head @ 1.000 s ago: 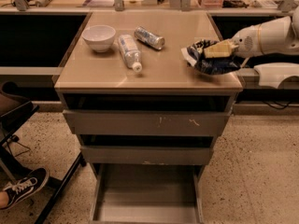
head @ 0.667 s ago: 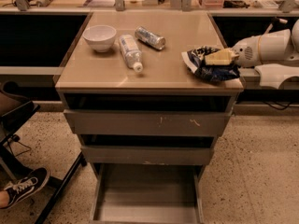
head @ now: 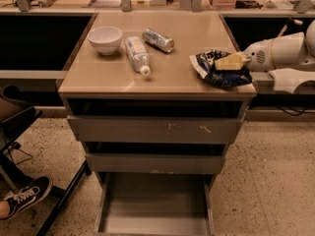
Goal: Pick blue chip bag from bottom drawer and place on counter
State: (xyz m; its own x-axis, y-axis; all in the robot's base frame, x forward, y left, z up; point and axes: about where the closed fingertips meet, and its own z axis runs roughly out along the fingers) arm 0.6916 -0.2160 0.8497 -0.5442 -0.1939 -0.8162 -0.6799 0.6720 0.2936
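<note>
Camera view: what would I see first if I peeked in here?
The blue chip bag lies crumpled at the right edge of the counter, with the white arm's gripper over it. Further left sit a white bowl, a lying bottle and a silver can. The bottom drawer stands pulled out near the floor.

The counter (head: 110, 77) carries a bowl (head: 105, 37) back left, a bottle (head: 136, 54) and can (head: 158, 40) on their sides, chip bag (head: 216, 75) at right edge, end effector (head: 230, 62) over it.
</note>
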